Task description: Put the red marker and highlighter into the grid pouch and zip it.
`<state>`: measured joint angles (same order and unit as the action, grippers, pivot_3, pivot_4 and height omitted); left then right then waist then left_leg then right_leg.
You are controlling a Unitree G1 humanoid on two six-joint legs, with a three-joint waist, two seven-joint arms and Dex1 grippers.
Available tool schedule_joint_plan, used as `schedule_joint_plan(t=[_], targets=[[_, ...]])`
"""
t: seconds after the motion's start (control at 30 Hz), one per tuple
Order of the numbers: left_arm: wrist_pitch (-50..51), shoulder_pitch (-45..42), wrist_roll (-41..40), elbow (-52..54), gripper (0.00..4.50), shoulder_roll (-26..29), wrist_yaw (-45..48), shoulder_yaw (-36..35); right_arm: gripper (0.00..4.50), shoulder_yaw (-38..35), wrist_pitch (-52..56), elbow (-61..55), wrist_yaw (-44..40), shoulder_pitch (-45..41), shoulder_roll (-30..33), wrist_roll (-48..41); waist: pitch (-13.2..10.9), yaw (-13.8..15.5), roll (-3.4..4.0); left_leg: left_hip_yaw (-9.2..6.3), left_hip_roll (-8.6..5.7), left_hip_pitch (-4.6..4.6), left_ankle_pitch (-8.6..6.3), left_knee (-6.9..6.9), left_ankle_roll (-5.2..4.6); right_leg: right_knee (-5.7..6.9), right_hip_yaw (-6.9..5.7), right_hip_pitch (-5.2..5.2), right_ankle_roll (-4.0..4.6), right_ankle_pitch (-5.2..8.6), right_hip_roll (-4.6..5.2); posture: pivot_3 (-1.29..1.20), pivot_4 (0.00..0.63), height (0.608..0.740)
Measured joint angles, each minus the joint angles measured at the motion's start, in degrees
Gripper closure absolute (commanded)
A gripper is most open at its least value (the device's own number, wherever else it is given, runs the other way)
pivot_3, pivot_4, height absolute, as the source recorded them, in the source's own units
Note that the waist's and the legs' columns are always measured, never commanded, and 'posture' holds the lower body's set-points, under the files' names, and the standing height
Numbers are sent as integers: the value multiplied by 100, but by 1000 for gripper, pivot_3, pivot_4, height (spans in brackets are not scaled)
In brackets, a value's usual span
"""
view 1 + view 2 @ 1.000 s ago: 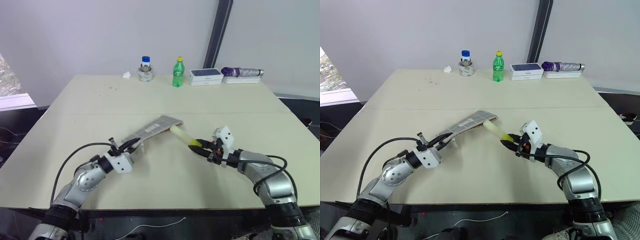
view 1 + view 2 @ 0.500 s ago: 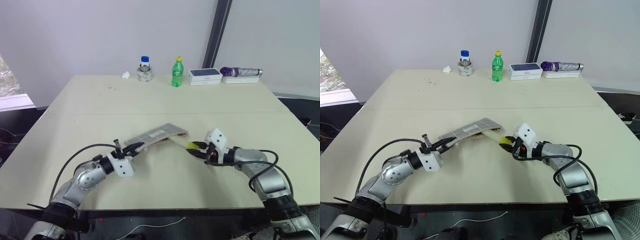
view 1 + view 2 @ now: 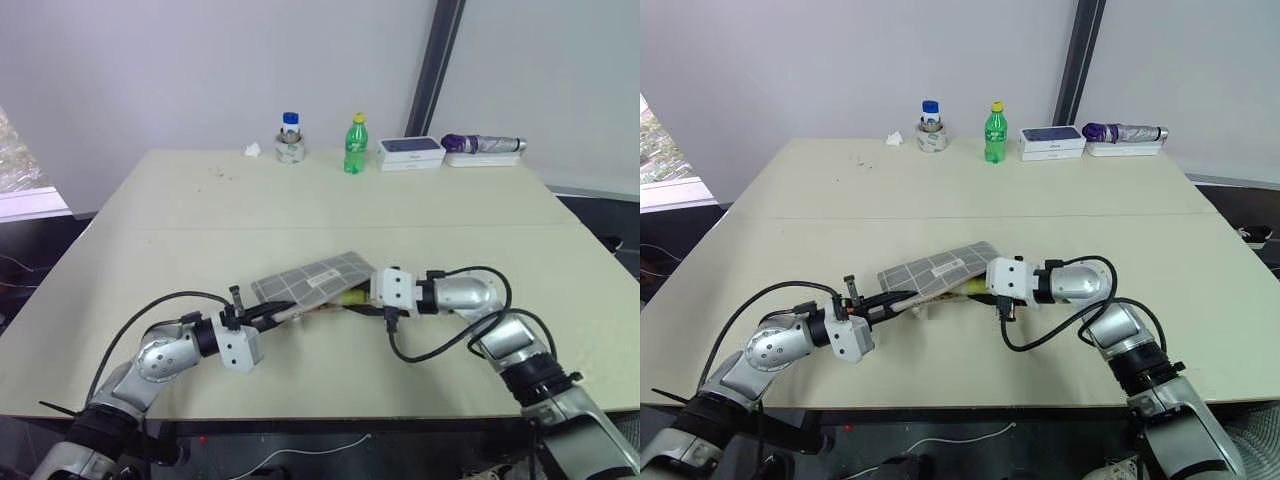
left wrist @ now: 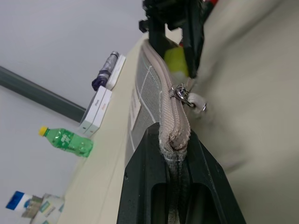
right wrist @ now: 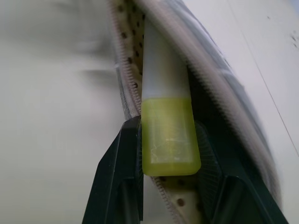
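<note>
Hiding the highlighter's [image 5: 164, 116] tip: grid pouch [image 3: 310, 279].

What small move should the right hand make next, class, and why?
Probably push the highlighter a little deeper, then let go. The right hand grips its yellow cap, the pale barrel already sits inside the pouch mouth, and the left hand pinches the pouch's end.

No legible text, label or number anywhere.

grid pouch [image 3: 312, 280]: woven grey cloth, metal zip pull
highlighter [image 5: 167, 130]: smooth, slightly glossy plastic
counter [image 3: 300, 200]: matt beige
</note>
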<state>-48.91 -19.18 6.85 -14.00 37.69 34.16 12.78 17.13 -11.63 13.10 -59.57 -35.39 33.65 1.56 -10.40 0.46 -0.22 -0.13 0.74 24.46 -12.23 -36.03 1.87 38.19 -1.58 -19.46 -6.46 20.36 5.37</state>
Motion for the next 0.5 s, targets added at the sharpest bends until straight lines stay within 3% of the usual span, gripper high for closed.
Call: schedule_joint_plan(t=[0.1,0.33,0.37,0.5], targets=[[-158,-81,-2,-254,4500,-2,98,0,3586,75,-705,498,156,-220,-111,273,0,-22,0,1,0,0,1,1,2,0,0,-1,0,0,-3,0,150,740],[-308,-151,-3,-465,4500,-74,107,-28,249,54,-610,594,-54,-211,-106,155,0,3,0,1,1,0,6,-1,10,0,0,1,0,0,-1,0,150,740],[-323,-151,-9,-482,4500,-80,92,-34,53,19,-496,552,-56,-157,-77,142,0,9,0,1,2,0,5,-2,9,0,0,2,0,0,-1,0,150,740],[-333,-150,-84,-592,4500,-97,48,-77,53,-122,248,6,-230,246,239,-86,0,18,0,0,2,0,1,-3,2,0,0,3,0,0,0,0,150,740]])
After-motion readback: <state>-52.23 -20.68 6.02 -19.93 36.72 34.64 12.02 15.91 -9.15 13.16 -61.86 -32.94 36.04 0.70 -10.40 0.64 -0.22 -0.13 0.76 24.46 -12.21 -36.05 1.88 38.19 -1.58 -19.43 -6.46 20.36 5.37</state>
